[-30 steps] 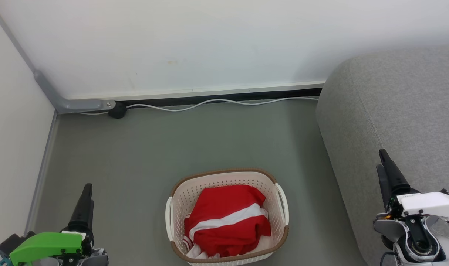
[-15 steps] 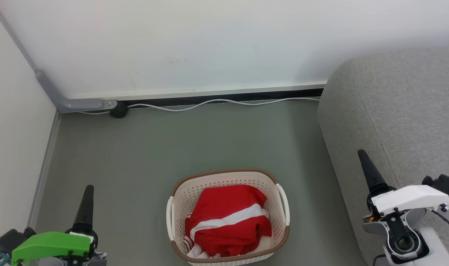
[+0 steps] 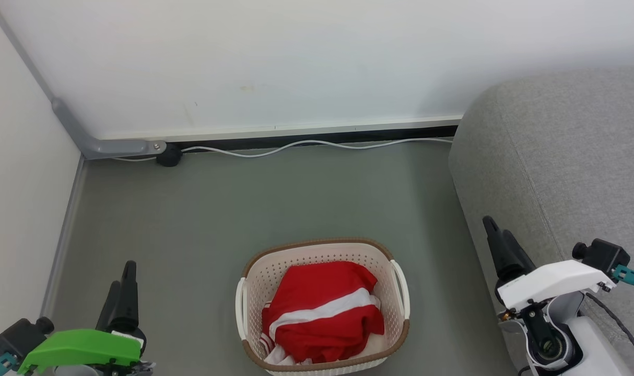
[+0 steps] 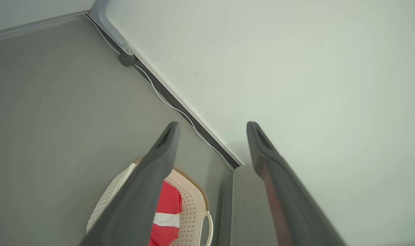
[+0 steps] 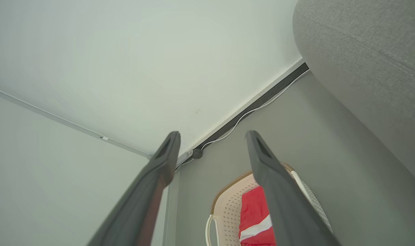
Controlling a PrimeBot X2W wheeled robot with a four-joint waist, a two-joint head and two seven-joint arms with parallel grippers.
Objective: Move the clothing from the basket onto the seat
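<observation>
The red clothing (image 3: 322,308) in the basket (image 3: 317,244) looks light and limp (best pinched at a raised fold), while left gripper (image 3: 124,275) and right gripper (image 3: 496,227) gape wide, empty.

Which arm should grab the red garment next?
Right, likely. The left gripper and right gripper are both open and empty, but the right hangs beside the seat, so carrying the red garment from the basket looks shorter.

Bright even light, soft shadows; wrist views distorted
</observation>
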